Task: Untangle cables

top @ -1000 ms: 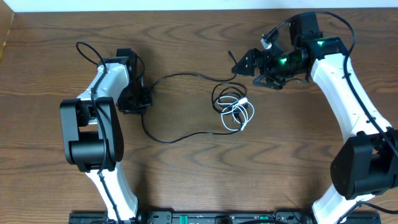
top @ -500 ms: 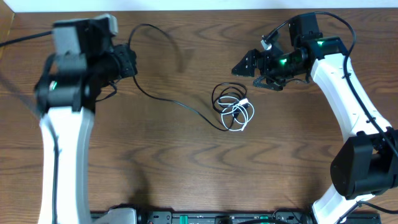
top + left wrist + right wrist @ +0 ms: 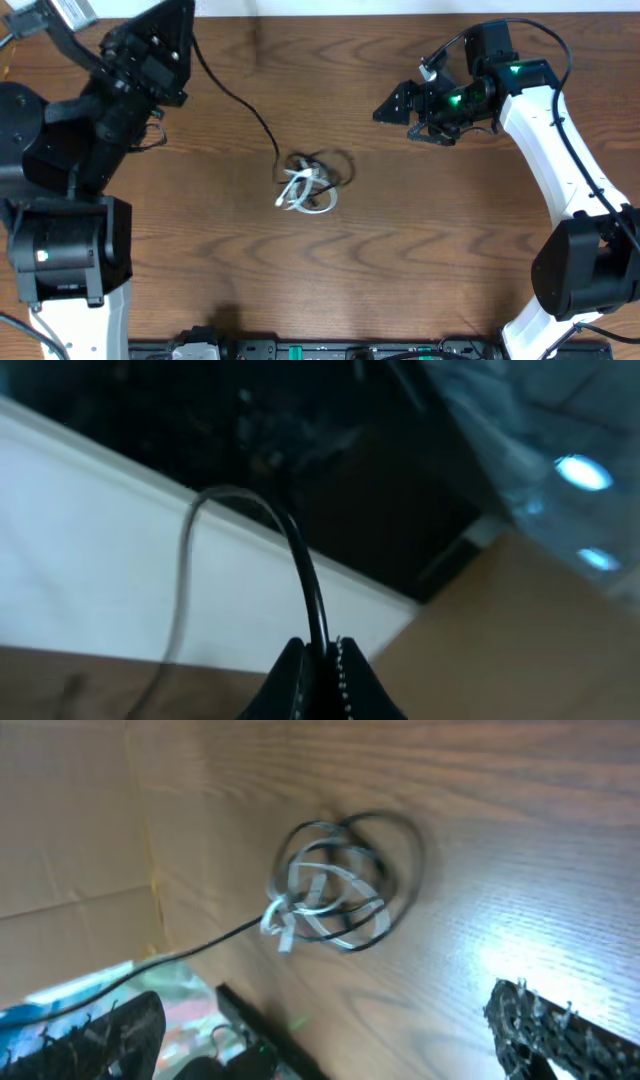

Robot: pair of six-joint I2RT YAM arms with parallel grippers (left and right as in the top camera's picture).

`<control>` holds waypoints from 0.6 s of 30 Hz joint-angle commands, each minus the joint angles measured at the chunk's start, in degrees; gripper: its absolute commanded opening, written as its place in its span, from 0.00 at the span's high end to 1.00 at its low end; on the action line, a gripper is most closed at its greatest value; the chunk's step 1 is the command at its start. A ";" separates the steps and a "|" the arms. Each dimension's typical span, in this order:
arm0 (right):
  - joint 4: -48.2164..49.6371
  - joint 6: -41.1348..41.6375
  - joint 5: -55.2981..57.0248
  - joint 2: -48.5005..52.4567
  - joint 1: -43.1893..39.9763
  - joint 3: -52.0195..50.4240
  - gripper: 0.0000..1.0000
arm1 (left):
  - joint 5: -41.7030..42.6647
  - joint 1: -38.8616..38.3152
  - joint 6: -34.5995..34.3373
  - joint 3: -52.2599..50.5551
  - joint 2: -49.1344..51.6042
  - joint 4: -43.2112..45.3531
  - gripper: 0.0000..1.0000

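- The left gripper (image 3: 322,652) is clenched right on a black cord (image 3: 305,575). In the left wrist view the two fingertips (image 3: 290,672) are pressed together with the cord pinched between them.
- From that pinch the cord arcs up and away from the fingertips, then bends over to one side.
- In the overhead view the left arm is lifted up close to the camera. The pinched cord runs off from its fingers as one long free strand, all the way across to the bundle (image 3: 308,186).
- The bundle lies on the table (image 3: 400,260), well apart from the left fingers. It's a small knot of loops, with the white cord (image 3: 298,190) bunched up in the middle and black loops around and through it. I can't tell how many separate black cords are in there, too tangled and too small.
- The right gripper (image 3: 400,115) is released, with its jaws spread wide and nothing between them.
- In the right wrist view its fingers (image 3: 545,1025) sit at the two bottom corners. The bundle is out ahead of them, roughly centred in the gap but clearly not touching either one.
- Also in that view, the black strand leaves the bundle and heads off past the finger at the left edge.
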 commanded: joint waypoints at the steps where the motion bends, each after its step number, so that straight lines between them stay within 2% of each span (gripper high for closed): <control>1: -0.59 -1.44 4.48 -0.20 1.95 0.09 0.01 | 4.61 0.07 -14.03 0.61 -0.02 3.87 0.92; 5: 0.04 -2.25 5.75 -0.20 6.14 0.07 0.01 | 4.61 -0.87 -20.17 0.61 0.90 12.13 0.93; 8: 2.86 -1.95 5.75 -0.17 10.64 0.07 0.01 | 4.09 -3.19 -25.53 0.61 2.82 24.76 0.93; 10: 5.03 0.04 6.03 -0.17 13.38 0.07 0.01 | 2.43 -4.35 -27.80 0.61 3.91 29.44 0.93; 12: 6.67 2.67 8.63 -0.17 15.65 0.07 0.01 | 0.46 -5.18 -30.12 0.61 4.63 30.05 0.93; 18: 7.37 7.89 20.87 -0.17 21.92 0.07 0.01 | -3.48 -8.04 -30.18 0.61 5.88 30.73 0.93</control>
